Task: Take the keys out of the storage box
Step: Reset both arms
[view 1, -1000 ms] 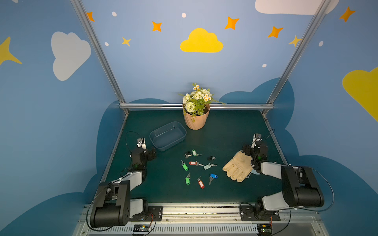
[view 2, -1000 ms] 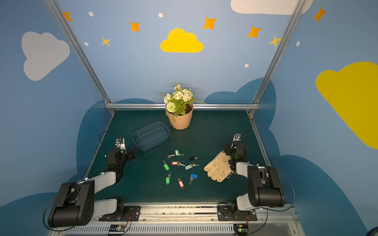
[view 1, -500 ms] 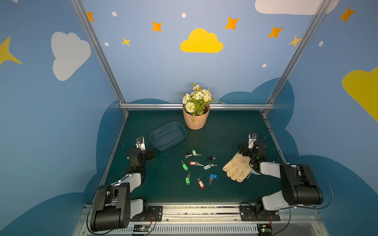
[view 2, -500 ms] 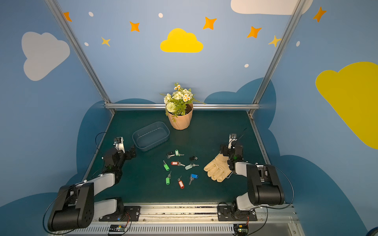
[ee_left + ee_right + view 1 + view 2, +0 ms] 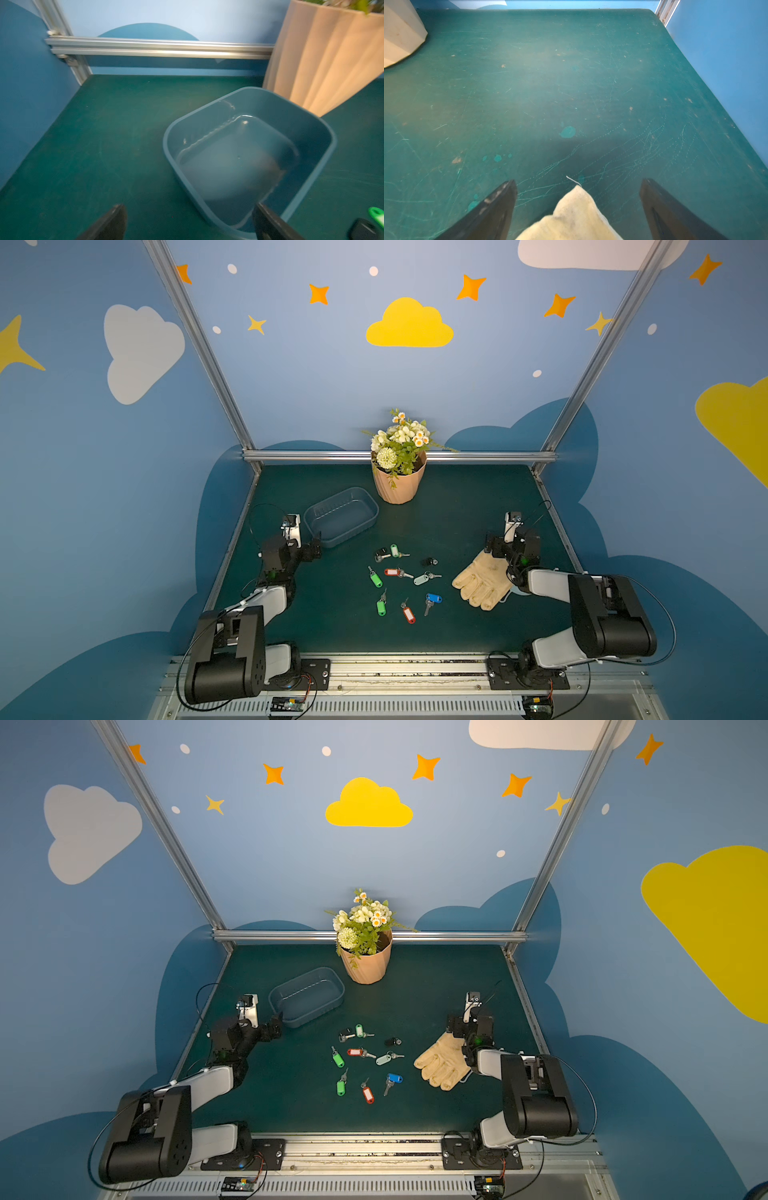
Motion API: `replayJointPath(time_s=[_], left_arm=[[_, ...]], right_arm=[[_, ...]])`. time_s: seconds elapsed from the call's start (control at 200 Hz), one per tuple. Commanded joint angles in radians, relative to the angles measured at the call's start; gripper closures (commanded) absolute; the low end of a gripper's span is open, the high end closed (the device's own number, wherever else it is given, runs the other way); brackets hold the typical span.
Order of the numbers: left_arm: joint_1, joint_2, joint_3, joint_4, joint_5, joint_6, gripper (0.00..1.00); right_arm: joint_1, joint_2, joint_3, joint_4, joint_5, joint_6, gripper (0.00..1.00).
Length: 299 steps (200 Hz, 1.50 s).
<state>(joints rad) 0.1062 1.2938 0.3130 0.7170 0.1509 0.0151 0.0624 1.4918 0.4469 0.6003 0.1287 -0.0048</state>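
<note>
The storage box stands back left on the green mat, and nothing shows inside it. The keys, with green, red, blue, pale and black tags, lie scattered on the mat at mid-table, outside the box. My left gripper is open and low at the box's near corner, which sits between its fingers. My right gripper is open, and only the cuff tip of a glove lies between its fingers.
A cream work glove lies right of the keys, partly under the right wrist. A peach flower pot stands behind the box at the back rail. Blue walls bound the mat on both sides.
The right gripper edged slightly leftward over the glove cuff. The left arm barely shifted. Keys, box and glove lie where they were, and both grippers stayed open.
</note>
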Motion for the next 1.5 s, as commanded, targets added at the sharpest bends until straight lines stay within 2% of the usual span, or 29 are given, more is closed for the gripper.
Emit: replayJointPath(time_s=[0.0, 0.04, 0.15, 0.195, 0.225, 0.31, 0.431, 1.492], left_arm=[[-0.029, 0.077, -0.007, 0.123, 0.090, 0.003, 0.00], [-0.026, 0.123, 0.002, 0.146, 0.059, -0.007, 0.00], [-0.025, 0.302, 0.026, 0.309, 0.139, 0.000, 0.00], [-0.019, 0.253, 0.059, 0.161, 0.095, -0.011, 0.00], [-0.021, 0.232, 0.081, 0.082, 0.017, -0.026, 0.00], [-0.019, 0.275, 0.061, 0.194, -0.003, -0.049, 0.00], [-0.019, 0.250, 0.080, 0.116, -0.008, -0.044, 0.00], [-0.037, 0.253, 0.087, 0.108, -0.030, -0.033, 0.00]], right_arm=[[0.001, -0.020, 0.017, 0.004, -0.009, -0.004, 0.02], [0.002, -0.020, 0.016, 0.004, -0.009, -0.005, 0.02], [0.002, -0.020, 0.017, 0.004, -0.010, -0.004, 0.02], [0.001, -0.020, 0.016, 0.004, -0.008, -0.004, 0.02], [0.001, -0.020, 0.017, 0.004, -0.010, -0.004, 0.02], [0.001, -0.021, 0.017, 0.004, -0.009, -0.005, 0.02], [0.002, -0.021, 0.016, 0.005, -0.009, -0.005, 0.02], [0.002, -0.021, 0.015, 0.006, -0.010, -0.005, 0.02]])
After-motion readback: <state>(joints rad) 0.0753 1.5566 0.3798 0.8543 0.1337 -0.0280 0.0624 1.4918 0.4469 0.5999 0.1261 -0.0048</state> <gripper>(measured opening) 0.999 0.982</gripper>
